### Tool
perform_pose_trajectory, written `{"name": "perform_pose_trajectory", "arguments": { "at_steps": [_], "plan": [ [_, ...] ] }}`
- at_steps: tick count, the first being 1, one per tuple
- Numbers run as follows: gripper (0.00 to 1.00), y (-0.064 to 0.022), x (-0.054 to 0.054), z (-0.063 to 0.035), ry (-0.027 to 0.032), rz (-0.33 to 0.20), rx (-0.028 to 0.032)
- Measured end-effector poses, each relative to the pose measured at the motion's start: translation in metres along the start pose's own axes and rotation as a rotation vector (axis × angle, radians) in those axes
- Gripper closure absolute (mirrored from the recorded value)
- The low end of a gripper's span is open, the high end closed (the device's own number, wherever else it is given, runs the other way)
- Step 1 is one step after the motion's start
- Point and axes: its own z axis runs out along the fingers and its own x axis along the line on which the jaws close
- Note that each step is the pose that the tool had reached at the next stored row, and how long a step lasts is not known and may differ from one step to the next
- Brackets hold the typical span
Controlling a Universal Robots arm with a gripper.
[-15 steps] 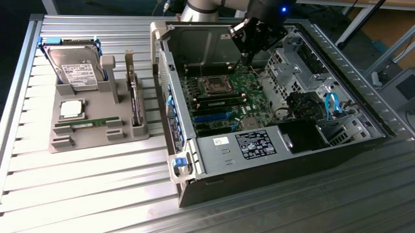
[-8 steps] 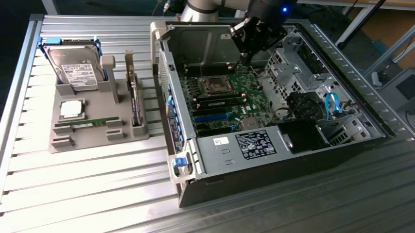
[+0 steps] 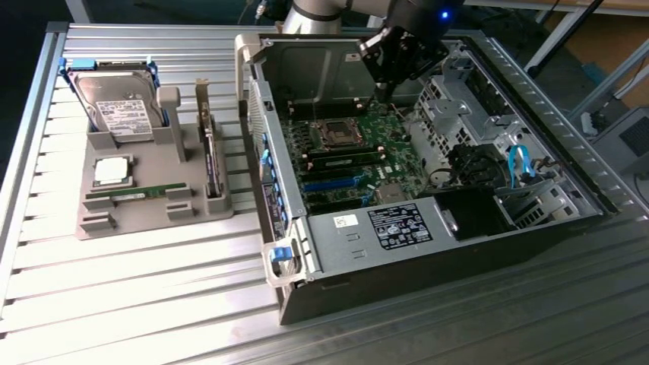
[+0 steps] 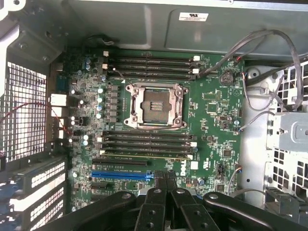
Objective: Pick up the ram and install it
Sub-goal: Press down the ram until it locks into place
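Gripper (image 3: pixel 388 85) first: it hangs over the open computer, and its black fingers (image 4: pixel 155 202) are pressed tight together. We see nothing held between them. In the wrist view the gripper (image 4: pixel 166 185) looks straight down at the green board.

Now we go from big to small. Biggest is the metal table (image 3: pixel 152 304), made of long silver strips. On it, toward the exterior view's right, lies the computer case (image 3: pixel 426 258) with its side off, so we can look inside. In the case sits the motherboard (image 3: pixel 355 163), green and full of tiny parts. Near its middle is the square processor socket (image 4: pixel 155 106) with a silver frame. Long dark memory slots (image 4: pixel 149 142) run in rows on both sides of the socket, and a blue slot (image 4: pixel 120 175) lies near the fingers. A gray box with a white label (image 3: pixel 406 224) sits at the near end of the case.

Toward the exterior view's left, beside the case, is a gray tray (image 3: pixel 152 213). A hard drive (image 3: pixel 120 106) leans at the far end of the tray. A dark card (image 3: pixel 211 160) stands on its edge on the side closest to the case. A square silver chip (image 3: pixel 112 171) lies flat in the tray.

Smallest is the ram (image 3: pixel 137 195). It is the thin green stick resting in its groove in the tray, just in front of the silver chip. It is well apart from the gripper.
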Motion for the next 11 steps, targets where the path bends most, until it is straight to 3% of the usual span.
{"name": "perform_pose_trajectory", "arguments": {
  "at_steps": [11],
  "plan": [
    [0.90,0.0002,0.0046,0.0000,0.0000,0.000,0.0000]
  ]
}}
